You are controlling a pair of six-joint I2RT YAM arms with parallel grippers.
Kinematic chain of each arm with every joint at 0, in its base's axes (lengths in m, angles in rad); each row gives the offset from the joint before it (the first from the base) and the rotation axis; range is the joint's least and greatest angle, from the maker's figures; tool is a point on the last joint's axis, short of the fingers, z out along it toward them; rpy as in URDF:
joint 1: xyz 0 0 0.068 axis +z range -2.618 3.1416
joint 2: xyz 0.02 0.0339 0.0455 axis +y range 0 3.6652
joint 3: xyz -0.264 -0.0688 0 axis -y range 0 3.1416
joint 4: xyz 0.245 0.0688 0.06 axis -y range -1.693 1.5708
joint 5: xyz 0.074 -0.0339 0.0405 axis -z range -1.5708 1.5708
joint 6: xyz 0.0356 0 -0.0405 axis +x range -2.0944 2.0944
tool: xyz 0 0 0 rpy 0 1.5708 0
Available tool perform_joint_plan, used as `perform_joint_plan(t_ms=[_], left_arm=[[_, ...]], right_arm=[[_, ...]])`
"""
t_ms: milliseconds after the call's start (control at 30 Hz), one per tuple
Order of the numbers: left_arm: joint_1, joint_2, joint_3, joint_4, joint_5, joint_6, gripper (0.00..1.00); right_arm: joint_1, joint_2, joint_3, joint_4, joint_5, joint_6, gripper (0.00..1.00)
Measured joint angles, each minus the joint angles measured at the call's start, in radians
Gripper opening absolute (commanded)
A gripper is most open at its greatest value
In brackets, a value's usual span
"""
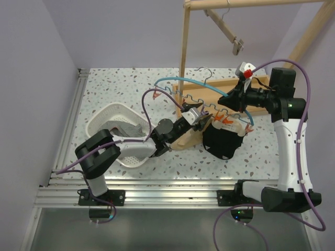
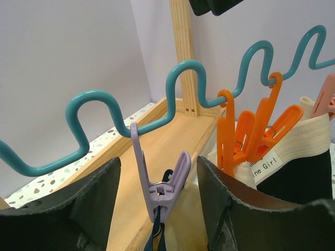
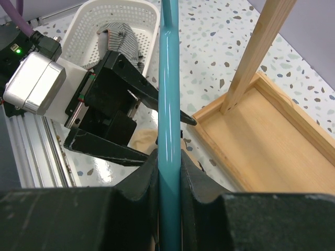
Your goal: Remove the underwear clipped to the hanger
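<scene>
Left tool (image 2: pixel 157 168) stands part open astride the lilac clip (image 2: pixel 162 196), gripping nothing. Right tool (image 3: pixel 169 180) is clamped on the teal hanger (image 3: pixel 168 78). At centre frame the beige pair (image 1: pixel 187 140) and black pair (image 1: pixel 222 142) hang clipped. At left the grey striped pair (image 1: pixel 125 128) lies in the basket (image 1: pixel 103 116), so one of three looks done.

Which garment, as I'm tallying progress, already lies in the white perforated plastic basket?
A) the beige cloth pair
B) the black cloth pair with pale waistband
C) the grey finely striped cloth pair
C: the grey finely striped cloth pair shows inside the white perforated plastic basket.
</scene>
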Motion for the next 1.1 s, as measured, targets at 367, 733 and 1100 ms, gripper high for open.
perform_joint_plan(t_ms=[367, 733, 1100], left_arm=[[0.000, 0.009, 0.026, 0.008, -0.010, 0.032, 0.00], [-0.001, -0.016, -0.011, 0.008, 0.024, 0.032, 0.96], [-0.001, -0.242, -0.143, -0.111, 0.092, 0.026, 1.00]], right_arm=[[0.000, 0.000, 0.000, -0.001, -0.002, 0.000, 0.00], [0.000, 0.000, 0.000, 0.003, 0.007, -0.001, 0.00], [0.000, -0.006, 0.000, -0.002, 0.033, -0.016, 0.00]])
